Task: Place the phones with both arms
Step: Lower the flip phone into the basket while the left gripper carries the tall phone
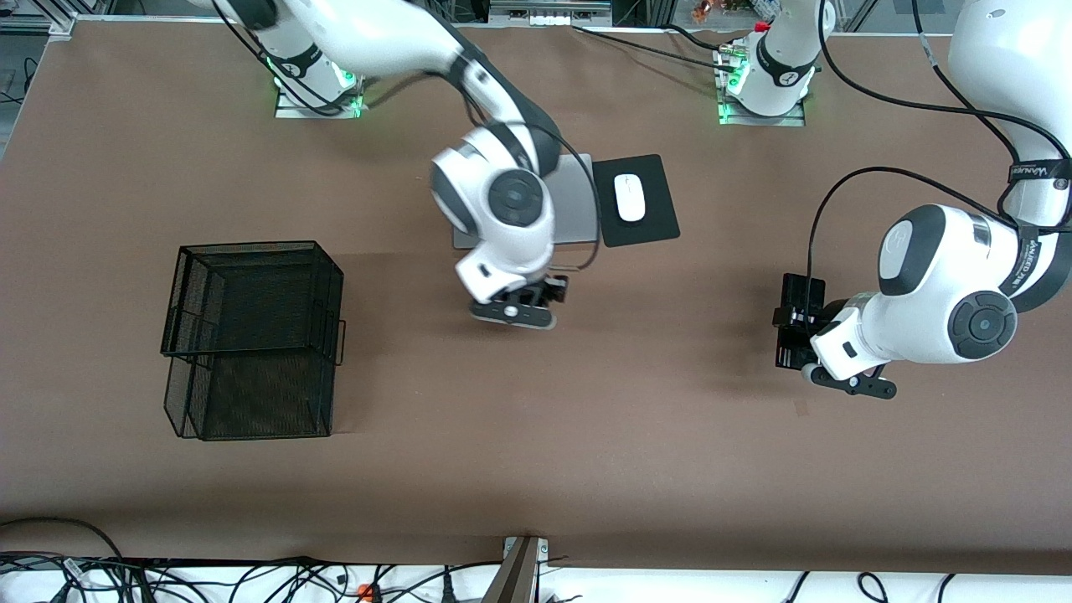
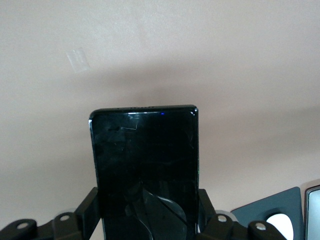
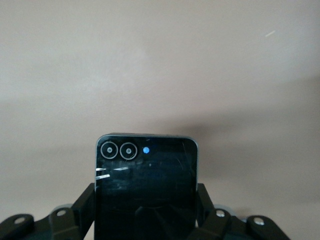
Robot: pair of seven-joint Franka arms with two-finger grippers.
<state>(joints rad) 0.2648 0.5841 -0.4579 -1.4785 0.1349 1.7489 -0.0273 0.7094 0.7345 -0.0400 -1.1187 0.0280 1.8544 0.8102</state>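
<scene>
My left gripper [image 1: 791, 327] hangs over bare table toward the left arm's end. In the left wrist view it [image 2: 147, 200] is shut on a black phone [image 2: 145, 150], gripped by its two long edges, screen dark, above the table. My right gripper [image 1: 543, 295] is over the table at the edge of the grey laptop [image 1: 578, 201]. In the right wrist view it [image 3: 145, 200] is shut on the phone with two round lenses [image 3: 145, 170], pale-edged, held by its sides above the table. The third phone is not in view.
A black wire basket [image 1: 251, 245] stands toward the right arm's end of the table. A white mouse [image 1: 630, 197] lies on a black pad [image 1: 649, 228] beside the laptop; pad [image 2: 260, 210] and mouse [image 2: 280, 222] also show in the left wrist view.
</scene>
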